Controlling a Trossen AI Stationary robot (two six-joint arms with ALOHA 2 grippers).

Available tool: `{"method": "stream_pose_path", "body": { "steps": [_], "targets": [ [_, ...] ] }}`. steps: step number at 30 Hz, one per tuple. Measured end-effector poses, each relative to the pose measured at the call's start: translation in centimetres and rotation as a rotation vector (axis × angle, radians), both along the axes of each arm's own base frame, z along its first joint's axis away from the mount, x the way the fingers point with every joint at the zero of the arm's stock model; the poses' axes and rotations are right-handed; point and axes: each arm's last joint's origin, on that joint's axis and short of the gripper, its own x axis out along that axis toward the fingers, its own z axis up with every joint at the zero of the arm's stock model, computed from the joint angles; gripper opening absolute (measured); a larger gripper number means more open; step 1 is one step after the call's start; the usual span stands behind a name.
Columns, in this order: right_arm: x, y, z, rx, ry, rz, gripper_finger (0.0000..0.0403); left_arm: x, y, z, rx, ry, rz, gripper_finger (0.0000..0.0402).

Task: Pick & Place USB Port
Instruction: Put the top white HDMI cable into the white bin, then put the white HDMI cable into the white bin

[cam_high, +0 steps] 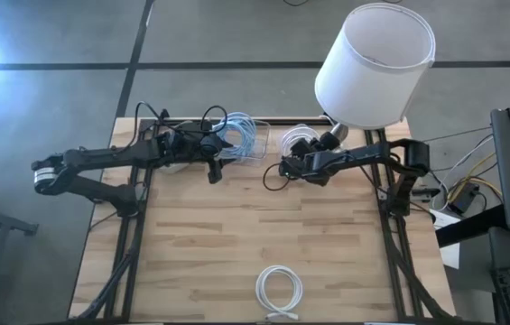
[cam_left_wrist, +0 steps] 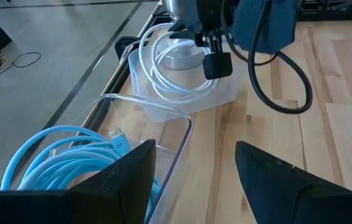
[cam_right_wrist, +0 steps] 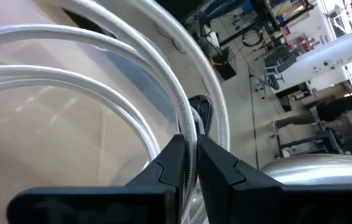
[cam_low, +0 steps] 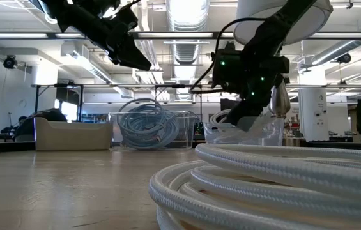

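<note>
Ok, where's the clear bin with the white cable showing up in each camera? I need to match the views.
High view: clear bin with the white cable, at the table's far edge, under the right gripper.
Low view: right of centre, below that gripper.
Left wrist view: top centre, beyond the blue-cable bin.
Right wrist view: bin wall not clear; the fingers close on one white cable loop.
Shared landmark: the blue-cable bin beside it.

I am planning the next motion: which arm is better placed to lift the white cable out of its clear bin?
The right. The right gripper is already shut on the white cable in its clear bin. The left gripper is open near the blue cables.
</note>
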Motion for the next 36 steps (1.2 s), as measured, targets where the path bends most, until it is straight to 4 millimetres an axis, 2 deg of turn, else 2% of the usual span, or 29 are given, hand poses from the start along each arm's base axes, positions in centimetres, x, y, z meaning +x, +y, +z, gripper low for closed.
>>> {"method": "stream_pose_path", "body": {
  "steps": [5,23,36],
  "targets": [
    [0.1,0.0,-0.3,0.002,0.012,0.0,0.0038,0.0,0.0,0.0,0.0,0.0,0.0,0.0224],
    [0.1,0.1,0.9,0.1,-0.026,0.042,0.0044,0.0,0.0,0.0,0.0,0.0,0.0,0.0224],
    [0.4,0.1,2.3,0.095,-0.056,0.058,0.0127,0.0,0.0,0.0,0.0,0.0,0.001,0.0224]
  ]
}}
